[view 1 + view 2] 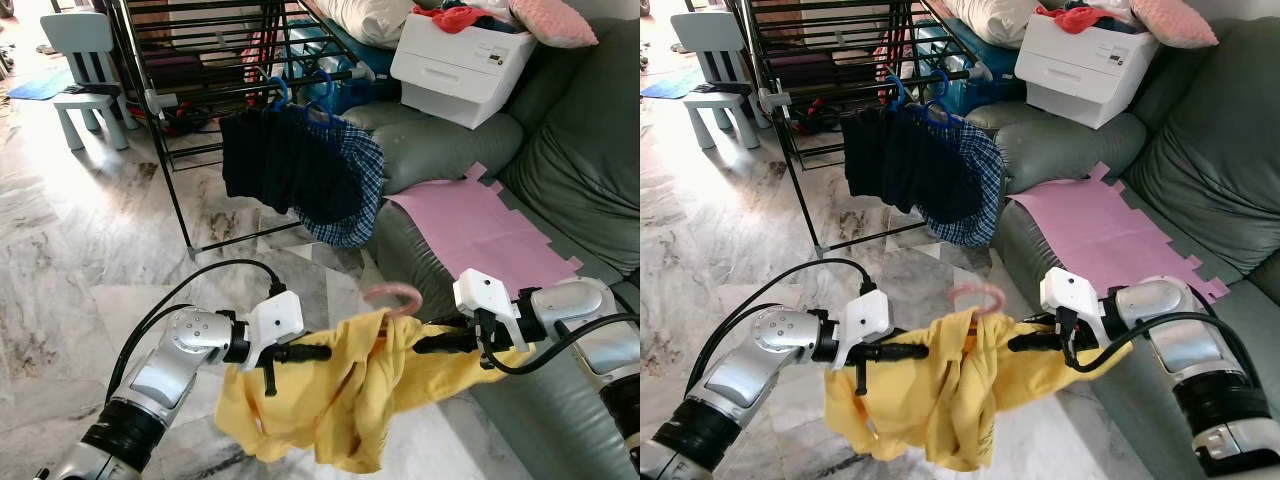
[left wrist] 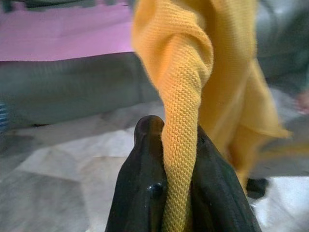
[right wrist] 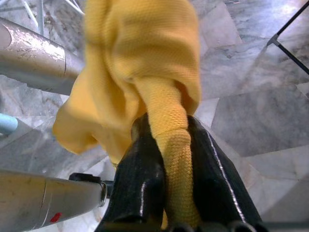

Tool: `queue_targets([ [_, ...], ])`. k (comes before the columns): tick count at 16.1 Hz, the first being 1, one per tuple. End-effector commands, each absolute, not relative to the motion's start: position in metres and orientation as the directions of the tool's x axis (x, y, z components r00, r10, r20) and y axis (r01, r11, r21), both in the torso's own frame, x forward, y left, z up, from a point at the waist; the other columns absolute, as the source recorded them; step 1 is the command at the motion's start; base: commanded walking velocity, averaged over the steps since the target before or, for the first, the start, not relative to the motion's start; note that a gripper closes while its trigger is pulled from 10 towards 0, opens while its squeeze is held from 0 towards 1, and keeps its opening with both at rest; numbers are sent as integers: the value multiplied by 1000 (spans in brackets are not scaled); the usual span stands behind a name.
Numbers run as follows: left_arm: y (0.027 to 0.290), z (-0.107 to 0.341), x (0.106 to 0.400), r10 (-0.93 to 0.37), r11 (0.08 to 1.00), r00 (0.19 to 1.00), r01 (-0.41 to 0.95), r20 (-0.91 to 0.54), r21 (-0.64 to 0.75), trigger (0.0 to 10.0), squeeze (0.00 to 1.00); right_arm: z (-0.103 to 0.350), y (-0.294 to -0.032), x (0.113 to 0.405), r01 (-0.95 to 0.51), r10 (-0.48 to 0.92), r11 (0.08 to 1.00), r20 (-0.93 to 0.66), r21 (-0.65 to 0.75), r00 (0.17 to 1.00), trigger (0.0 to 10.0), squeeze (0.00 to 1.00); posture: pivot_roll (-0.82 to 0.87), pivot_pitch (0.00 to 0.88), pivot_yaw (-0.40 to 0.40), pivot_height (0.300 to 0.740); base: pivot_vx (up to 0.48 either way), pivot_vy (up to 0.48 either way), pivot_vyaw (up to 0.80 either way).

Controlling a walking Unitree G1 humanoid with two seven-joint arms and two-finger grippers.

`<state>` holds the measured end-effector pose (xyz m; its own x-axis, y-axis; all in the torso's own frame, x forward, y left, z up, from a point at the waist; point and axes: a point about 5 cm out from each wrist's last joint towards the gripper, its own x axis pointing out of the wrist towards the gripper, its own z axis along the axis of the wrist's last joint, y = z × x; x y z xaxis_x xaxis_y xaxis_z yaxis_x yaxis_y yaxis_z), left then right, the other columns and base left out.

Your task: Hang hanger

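Your left gripper (image 1: pixel 318 352) and right gripper (image 1: pixel 425 345): each clamped on the yellow shirt (image 1: pixel 330 405). Pink hanger (image 1: pixel 393 294) hook rises between them, before the drying rack (image 1: pixel 200 70)

Held out in front over the floor (image 1: pixel 70 250): a shirt (image 1: pixel 320 400) on a hanger (image 1: pixel 393 296), strung between the left claw (image 1: pixel 318 352) at its left end and the right claw (image 1: pixel 425 345) at its right end. Beyond, a drying rack (image 1: pixel 200 60) with hung garments (image 1: pixel 300 165) on its near rail. Right of the rack, a sofa (image 1: pixel 570 170), with a mat (image 1: pixel 480 225) on the seat and a storage bin further back. Far left, behind, a small chair (image 1: pixel 85 70).
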<state>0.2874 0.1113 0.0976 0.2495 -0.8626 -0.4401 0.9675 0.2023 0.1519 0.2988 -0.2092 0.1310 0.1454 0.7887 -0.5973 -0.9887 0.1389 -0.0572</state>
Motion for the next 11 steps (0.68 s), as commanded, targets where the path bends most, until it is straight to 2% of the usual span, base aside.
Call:
queue_targets([
  [1,109,119,301,-878,268,338,934,-338,237,10000,0,129,-207,299,-987,802,155,-577,-52,156,0,0,33,9,-43,740,0,0,0],
  [5,111,110,305,-853,346,399,915,-337,206,10000,0,126,-206,299,-979,806,192,-559,-63,194,0,0,28,11,-39,740,0,0,0],
  [6,112,108,307,-838,379,429,902,-337,206,10000,1000,126,-206,300,-977,804,200,-558,-67,203,0,0,28,11,-39,740,0,0,0],
  [9,113,102,310,-805,436,493,869,-329,235,10000,1000,125,-208,305,-961,789,260,-554,-93,267,0,0,26,9,-38,740,0,0,0],
  [11,112,99,312,-779,509,556,831,-290,226,10000,1000,119,-206,311,-931,759,348,-549,-113,351,0,0,26,10,-41,740,0,0,0],
])
